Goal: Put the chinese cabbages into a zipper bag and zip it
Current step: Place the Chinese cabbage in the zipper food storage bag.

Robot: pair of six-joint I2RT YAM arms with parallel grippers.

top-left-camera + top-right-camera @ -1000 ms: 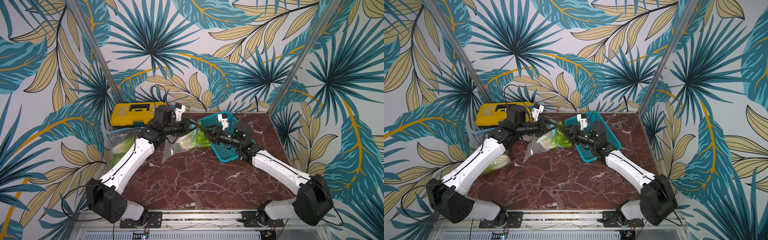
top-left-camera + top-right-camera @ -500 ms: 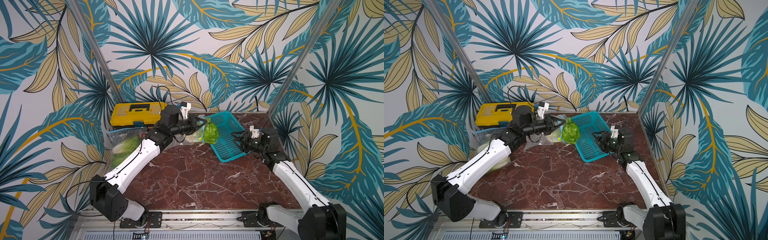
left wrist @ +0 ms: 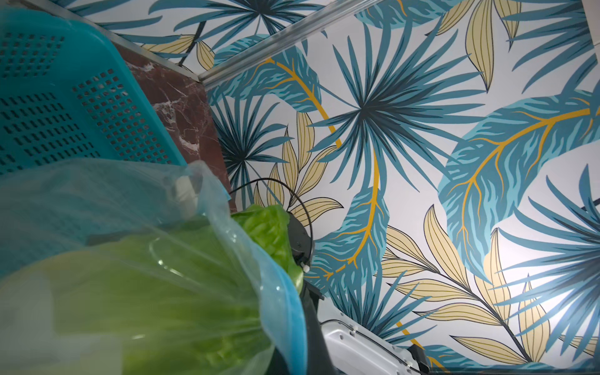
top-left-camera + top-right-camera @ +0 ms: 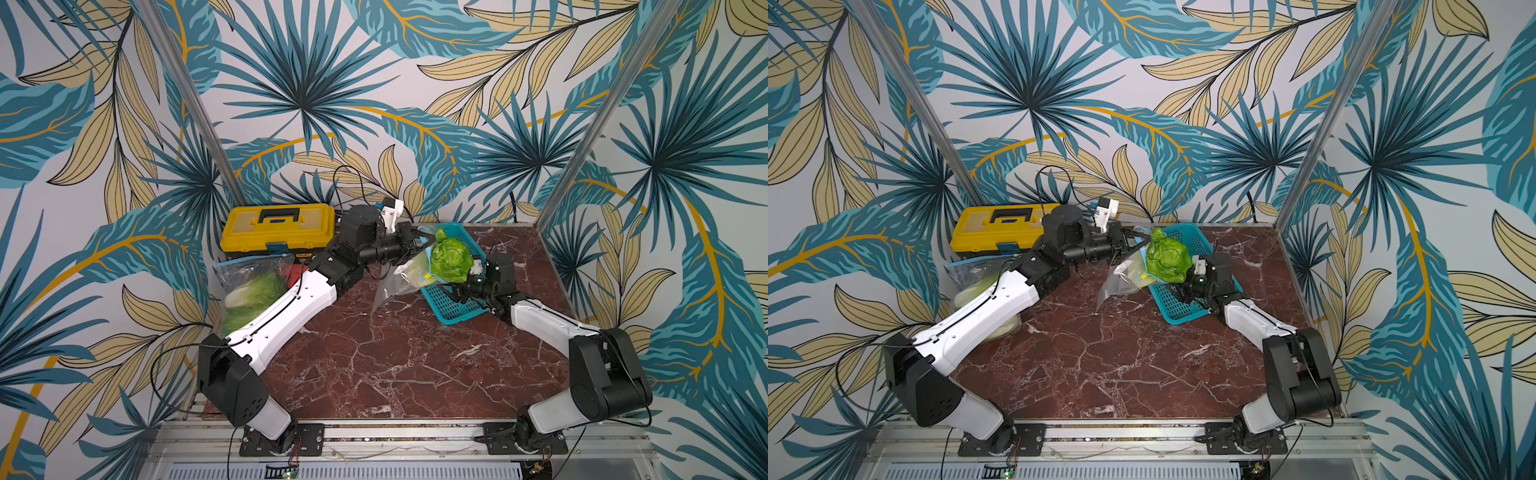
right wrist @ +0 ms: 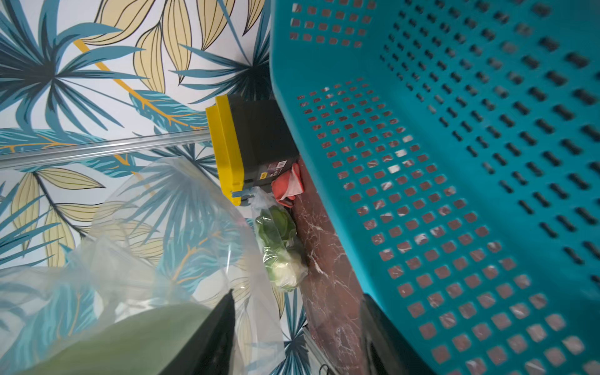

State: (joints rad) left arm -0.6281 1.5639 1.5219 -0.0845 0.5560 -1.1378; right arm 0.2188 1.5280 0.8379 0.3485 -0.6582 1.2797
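Observation:
In both top views a clear zipper bag [image 4: 395, 282] hangs from my left gripper [image 4: 424, 243], which is shut on its blue-edged rim over the table's back. One of the chinese cabbages [image 4: 451, 257] sits in the bag's mouth, green leaves sticking out and pale base inside. My right gripper [image 4: 459, 291] is just below and right of that leafy head, over the basket. The right wrist view shows its fingers [image 5: 214, 334] apart, with bag film and the blurred cabbage [image 5: 130, 344] beside one finger. The bagged cabbage [image 3: 146, 292] covers the lower left of the left wrist view, hiding the jaws.
A teal perforated basket [image 4: 453, 303] lies on the marble table under the right gripper. A yellow toolbox [image 4: 278, 226] stands at the back left. Before it lies another plastic bag [image 4: 253, 291] with greens inside, beside a red item [image 4: 295, 272].
My left gripper carried the bag and cabbage right toward the basket. My right arm pulled back to the right, then came in again beside the cabbage, its jaws wider.

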